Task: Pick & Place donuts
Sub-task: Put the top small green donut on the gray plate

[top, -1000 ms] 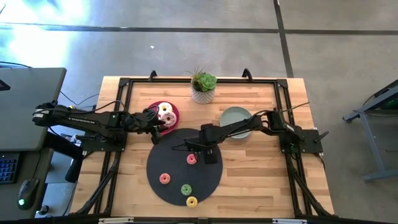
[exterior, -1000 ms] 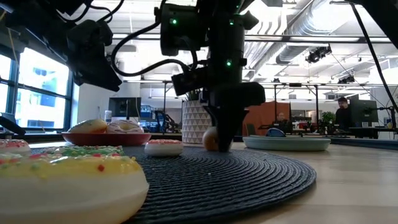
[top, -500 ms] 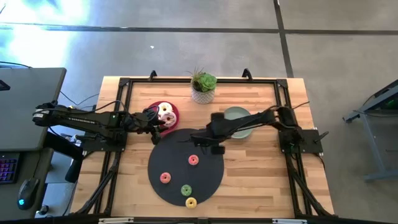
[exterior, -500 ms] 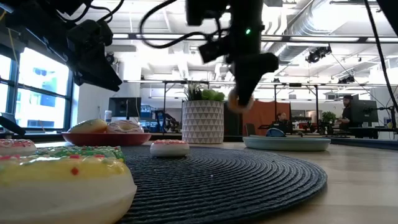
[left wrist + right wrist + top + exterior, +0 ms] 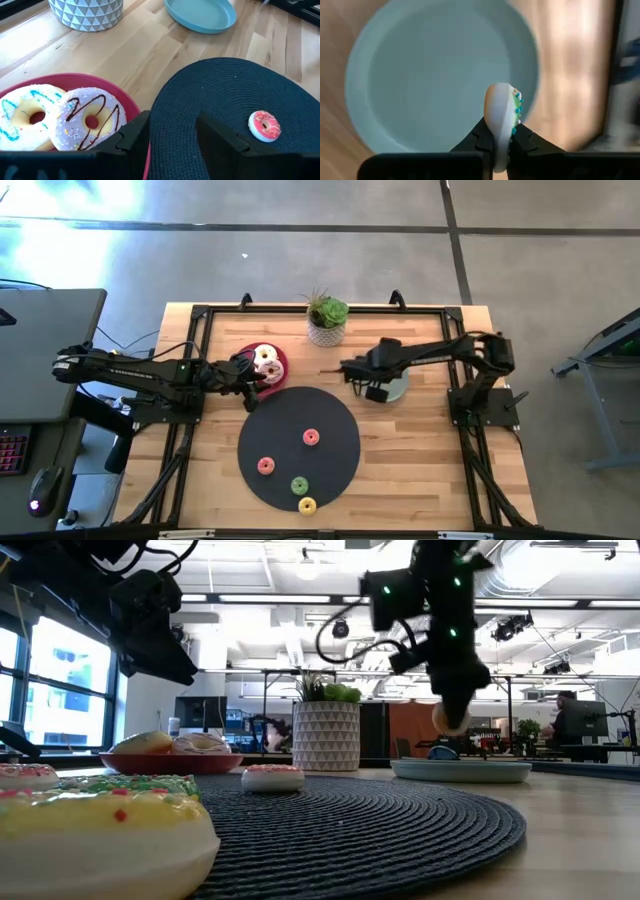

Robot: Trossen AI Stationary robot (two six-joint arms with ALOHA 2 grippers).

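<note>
Nearest the low camera, a yellow donut (image 5: 100, 830) fills the lower left of the low view; from above it lies at the near edge of the black mat (image 5: 330, 405), with a green donut (image 5: 299, 485) just beyond it. Farther in on the mat lie a pink donut (image 5: 265, 467) to the left and a red donut (image 5: 311, 437) nearer the centre, all four apart from one another. At the mat's far left edge sits the red plate (image 5: 282, 363), touching or slightly overlapping the mat, and holding a cream donut (image 5: 27, 112) with blue icing lines beside a sprinkled donut (image 5: 90, 117) with a dark drizzle; the two touch. The left end effector (image 5: 167, 135) hovers at the near side of this plate with its fingers parted and nothing between them. To the right, beyond the mat's far right edge, the sage plate (image 5: 395, 75) rests on the tabletop (image 5: 420, 470). The right end effector (image 5: 499, 142) hangs above this plate, its fingers closed on a cream-bodied donut (image 5: 502, 117) with green frosting and sprinkles, held on edge and clear of the plate. At the far edge of the tabletop, between the two plates, stands a potted plant (image 5: 327, 319).
</note>
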